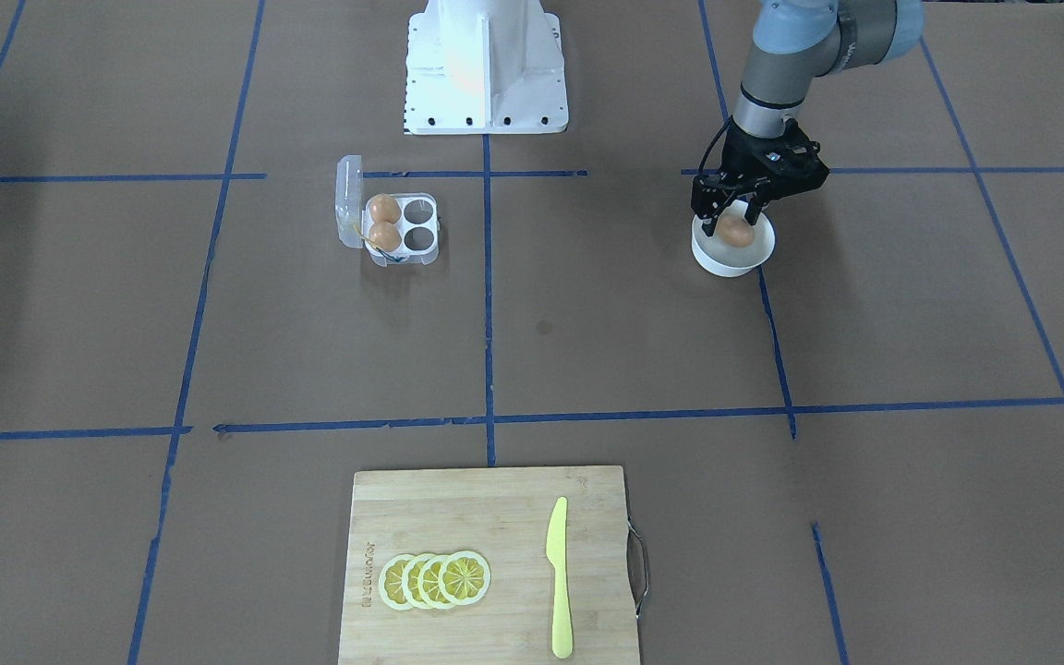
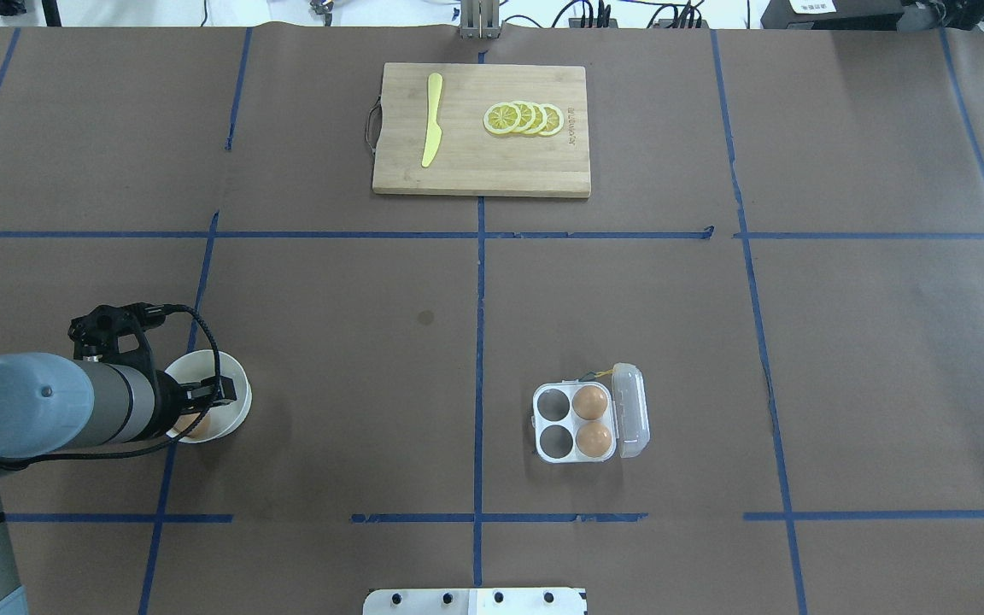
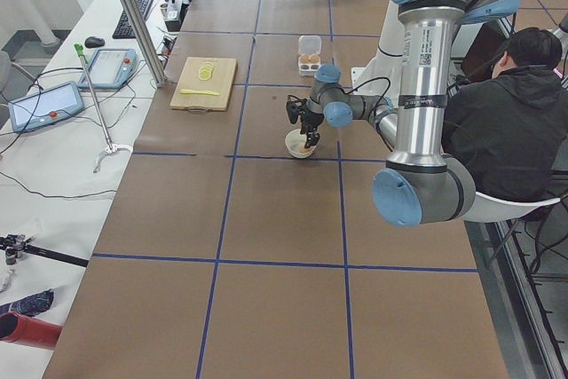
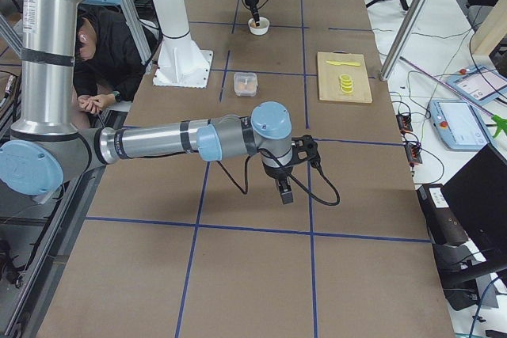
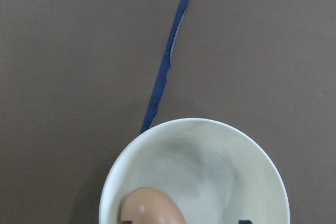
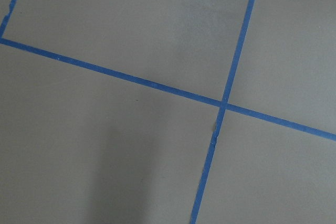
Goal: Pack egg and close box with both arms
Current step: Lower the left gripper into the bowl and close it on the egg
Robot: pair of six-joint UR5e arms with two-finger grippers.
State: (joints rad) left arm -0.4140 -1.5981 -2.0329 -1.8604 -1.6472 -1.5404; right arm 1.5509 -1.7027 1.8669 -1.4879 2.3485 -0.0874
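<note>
A brown egg (image 1: 734, 232) lies in the round white bowl (image 1: 726, 266). My left gripper (image 1: 731, 222) hangs over the bowl, open, one finger on each side of the egg. In the left wrist view the egg (image 5: 152, 207) lies low in the bowl (image 5: 210, 150). The clear egg carton (image 1: 438, 231) stands open, lid (image 1: 347, 199) upright. It holds two brown eggs (image 1: 384, 222) in the cups beside the lid; the other two cups are empty. My right gripper (image 4: 283, 193) shows only in the exterior right view, far from the carton (image 4: 246, 83); I cannot tell if it is open.
A wooden cutting board (image 1: 495, 517) with lemon slices (image 1: 435, 580) and a yellow knife (image 1: 558, 582) lies on the operators' side. The white base (image 1: 486, 74) stands behind the carton. A person (image 3: 506, 122) sits beside the table.
</note>
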